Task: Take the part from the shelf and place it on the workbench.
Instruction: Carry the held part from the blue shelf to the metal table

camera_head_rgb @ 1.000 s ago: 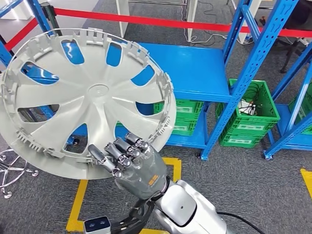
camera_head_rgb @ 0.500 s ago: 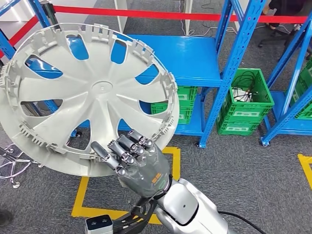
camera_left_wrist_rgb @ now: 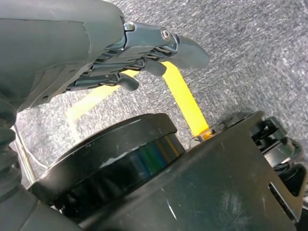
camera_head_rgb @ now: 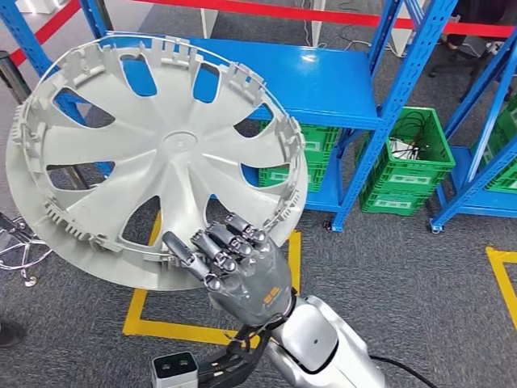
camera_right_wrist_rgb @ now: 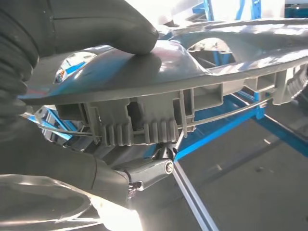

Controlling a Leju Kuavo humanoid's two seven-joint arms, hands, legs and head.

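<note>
The part is a large silver wheel cover [camera_head_rgb: 165, 153] with spoke openings and a ring of clips, held tilted in the air on the left of the head view. My right hand [camera_head_rgb: 244, 271] grips its near rim from below, fingers curled over the clip ring. In the right wrist view the thick thumb [camera_right_wrist_rgb: 109, 24] presses on the wheel cover's [camera_right_wrist_rgb: 174, 62] smooth face, and fingers sit under the clips. My left hand [camera_left_wrist_rgb: 138, 53] hangs over the grey floor with its fingers stretched out and nothing in it.
A blue steel shelf [camera_head_rgb: 317, 81] stands ahead, its board bare, with green crates [camera_head_rgb: 414, 162] underneath. Its blue upright [camera_head_rgb: 390, 113] slants at the right. Red barrier tape [camera_head_rgb: 342, 14] runs behind. Yellow floor tape [camera_head_rgb: 182, 330] marks a square on the grey carpet.
The whole picture has shifted, so the camera moved: the shelf and crates sit slightly higher. The wheel cover stays in my right hand's grip.
</note>
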